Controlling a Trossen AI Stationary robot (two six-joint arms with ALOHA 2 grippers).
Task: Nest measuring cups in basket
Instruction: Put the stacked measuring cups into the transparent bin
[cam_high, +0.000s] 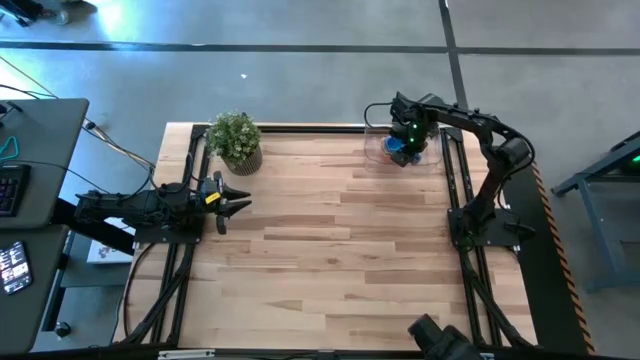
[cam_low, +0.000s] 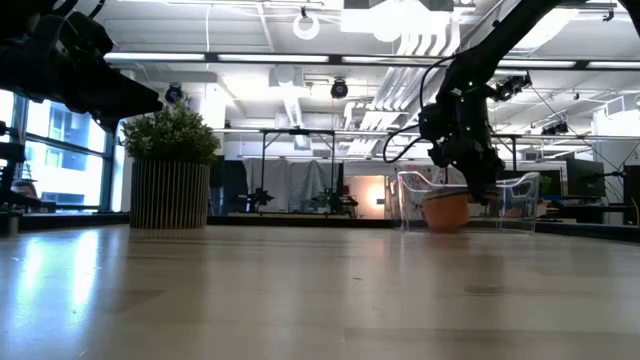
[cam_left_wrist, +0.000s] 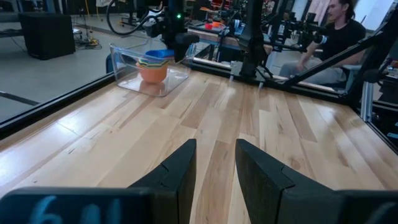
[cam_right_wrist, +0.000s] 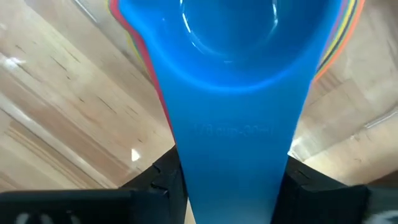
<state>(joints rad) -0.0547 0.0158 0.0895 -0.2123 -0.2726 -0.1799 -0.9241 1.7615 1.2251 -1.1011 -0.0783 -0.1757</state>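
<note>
The clear basket (cam_high: 432, 150) stands at the table's far right; in the left wrist view its wall (cam_left_wrist: 127, 70) shows nested cups inside, orange (cam_left_wrist: 152, 73) lowest. My right gripper (cam_right_wrist: 233, 183) is over the basket (cam_low: 515, 205), shut on the blue measuring cup (cam_right_wrist: 230, 56). The cup's bowl lies over the stack, whose red (cam_right_wrist: 148, 59) and orange (cam_right_wrist: 341, 40) rims show around it. My left gripper (cam_left_wrist: 214, 168) waits open near the table's left edge (cam_high: 235, 200), beside the potted plant. My right gripper pinches the blue cup's flat handle (cam_right_wrist: 233, 149) between its two fingers (cam_right_wrist: 166, 180), one on each side edge, lying along the handle. It comes from above, slanting down into the basket. The bowl sits over the stacked cups; whether it rests on them I cannot tell.
A potted green plant (cam_high: 236, 140) stands at the table's far left, near my left gripper. Dark rails run along the table's left and right edges. Bare wooden tabletop (cam_high: 340, 240) lies between the arms. A seated person (cam_left_wrist: 339, 37) shows beyond the table.
</note>
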